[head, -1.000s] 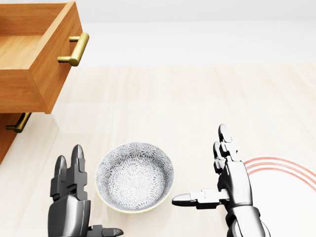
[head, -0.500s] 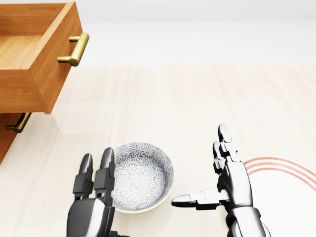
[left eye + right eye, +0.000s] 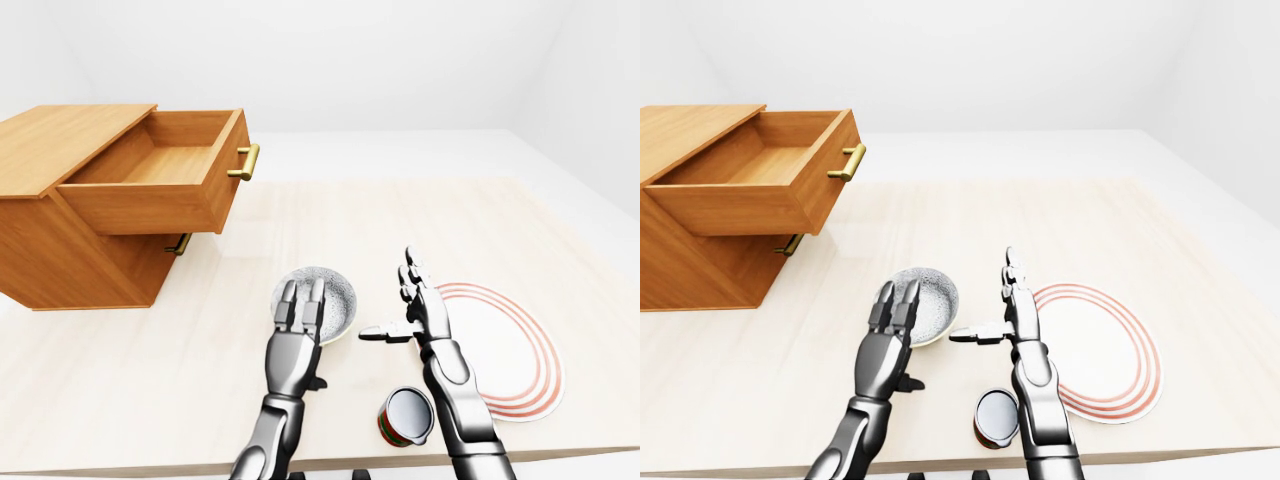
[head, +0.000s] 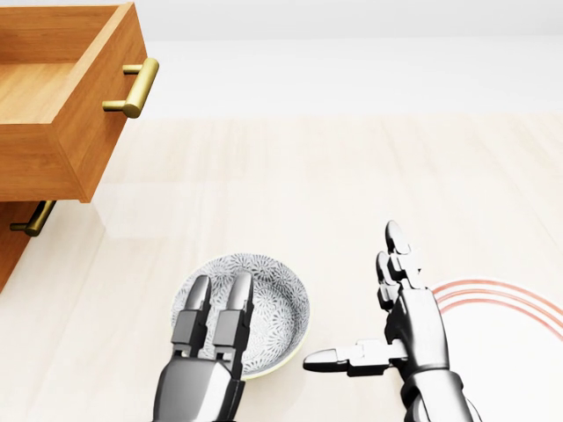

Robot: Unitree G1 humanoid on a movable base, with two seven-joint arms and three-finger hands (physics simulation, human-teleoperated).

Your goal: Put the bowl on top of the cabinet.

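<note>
Pale wood table [image 4: 334,176] | round patterned bowl [image 4: 280,303] near me | my left hand [image 4: 209,347] over its rim, fingers straight, apart | right hand [image 4: 406,321] just right of it, spread | wooden cabinet [image 3: 70,255] far left

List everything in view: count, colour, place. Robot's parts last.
Table: one, pale wood, under everything.
Cabinet: one, orange-brown wood, left-eye view's left; top drawer open.
Handles: two, brass, on drawer fronts.
Bowl: one, grey-white patterned, table centre.
Plate: one, white with red rings, right of bowl.
Can: one, red and green, near table's bottom edge.
Left hand: one, dark grey, open, overlapping bowl's left side.
Right hand: one, dark grey, open, between bowl and plate.
</note>
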